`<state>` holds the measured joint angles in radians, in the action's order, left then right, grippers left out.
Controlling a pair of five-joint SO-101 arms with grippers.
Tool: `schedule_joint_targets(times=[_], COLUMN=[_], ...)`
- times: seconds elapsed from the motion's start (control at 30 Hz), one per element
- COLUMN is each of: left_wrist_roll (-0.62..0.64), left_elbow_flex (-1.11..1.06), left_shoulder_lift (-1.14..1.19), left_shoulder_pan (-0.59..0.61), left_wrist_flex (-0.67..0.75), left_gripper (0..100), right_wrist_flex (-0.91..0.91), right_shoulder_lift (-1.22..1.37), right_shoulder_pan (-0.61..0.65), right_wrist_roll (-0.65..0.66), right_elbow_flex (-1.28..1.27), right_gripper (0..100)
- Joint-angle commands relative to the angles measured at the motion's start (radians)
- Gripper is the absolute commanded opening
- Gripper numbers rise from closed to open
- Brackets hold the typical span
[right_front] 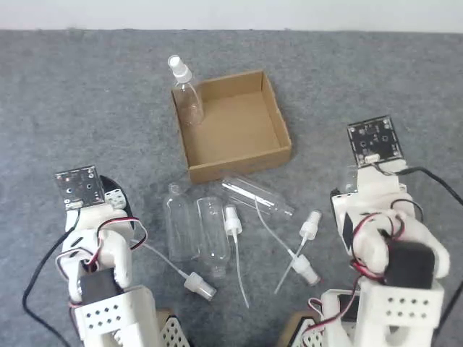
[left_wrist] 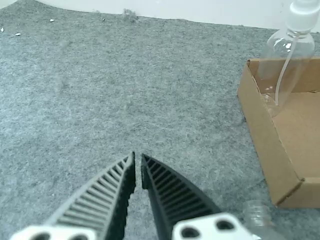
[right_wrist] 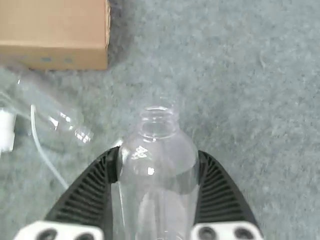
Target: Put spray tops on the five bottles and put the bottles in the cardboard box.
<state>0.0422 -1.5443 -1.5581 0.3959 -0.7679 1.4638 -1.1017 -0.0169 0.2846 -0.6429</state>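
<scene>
Right wrist view shows us the right gripper [right_wrist: 157, 157] clamped around an open-necked bottle [right_wrist: 158, 180]. We see the left gripper [left_wrist: 138, 159] closed on nothing above the grey mat [left_wrist: 125, 90]. A sprayer-topped bottle [right_front: 187, 94] seems to stand inside the cardboard box [right_front: 239, 160], at its corner

I'm counting five bottles [right_front: 179, 220] [right_front: 212, 235] [right_front: 257, 194] [right_wrist: 157, 165] [right_front: 189, 101], one already capped; four loose spray tops [right_front: 233, 219] [right_front: 199, 283] [right_front: 311, 225] [right_front: 305, 269]; one cardboard box [right_front: 239, 165].
</scene>
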Motion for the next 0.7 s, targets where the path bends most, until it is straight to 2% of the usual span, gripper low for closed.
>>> schedule_joint_targets(times=[0.0,0.4,0.5,0.57,0.67], left_wrist_roll=[-0.009,-0.009,-0.009,-0.021,-0.109], left_elbow_flex=[0.008,0.033,0.059,0.074,0.116], left_shoulder_lift=[-0.017,-0.017,-0.015,-0.015,-0.015], left_shoulder_pan=[-0.003,-0.005,-0.009,-0.048,-0.155], left_wrist_flex=[0.031,0.029,0.029,0.021,-0.054], left_gripper=[1,1,1,1,1], right_wrist_flex=[-0.070,-0.209,-0.239,-0.254,-0.265], right_shoulder_lift=[-0.081,-0.311,-0.371,-0.418,-0.495], right_shoulder_pan=[-0.012,-0.013,-0.013,-0.013,-0.013], right_wrist_roll=[-0.025,-0.026,-0.074,-0.097,-0.107], right_elbow_flex=[-0.026,-0.196,-0.245,-0.278,-0.322], right_gripper=[3.3,3.3,3.3,3.3,3.3])
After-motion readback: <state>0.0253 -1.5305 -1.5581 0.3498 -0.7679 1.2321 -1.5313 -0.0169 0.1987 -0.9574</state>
